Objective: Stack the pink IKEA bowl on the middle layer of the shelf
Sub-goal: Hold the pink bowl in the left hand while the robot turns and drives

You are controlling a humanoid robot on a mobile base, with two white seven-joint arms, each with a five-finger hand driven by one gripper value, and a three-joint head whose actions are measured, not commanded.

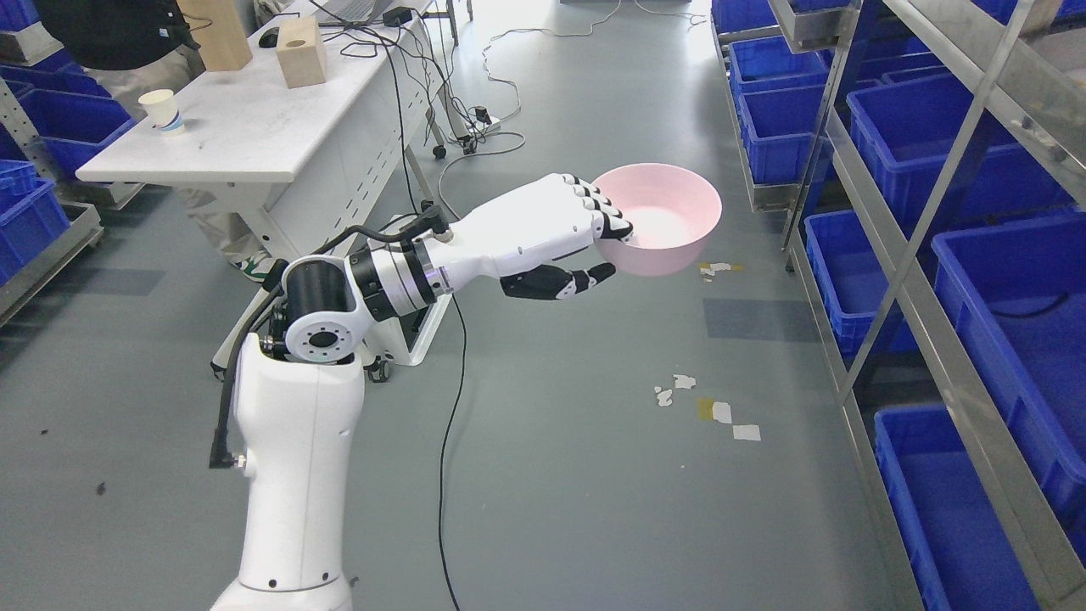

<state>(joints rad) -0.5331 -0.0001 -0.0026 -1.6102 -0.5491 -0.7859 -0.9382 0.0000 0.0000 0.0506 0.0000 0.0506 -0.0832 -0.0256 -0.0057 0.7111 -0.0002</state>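
The left hand (585, 233) is pinching the near rim of the round, smooth pink plastic bowl (666, 216), fingers inside and thumb beneath, carrying it upright over the floor. It is looking light, rigid and slippery; rim grip suits.

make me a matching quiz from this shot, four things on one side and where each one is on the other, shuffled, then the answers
Things:
1. pink bowl
2. paper cup
3. blue bins
4. wooden block with a hole

Places:
A. on the white table, near its front left corner
B. on the metal shelf at the right
C. held by its rim in the left hand, above the floor
D. on the white table, toward its far end

Pairs: 1-C, 2-A, 3-B, 4-D
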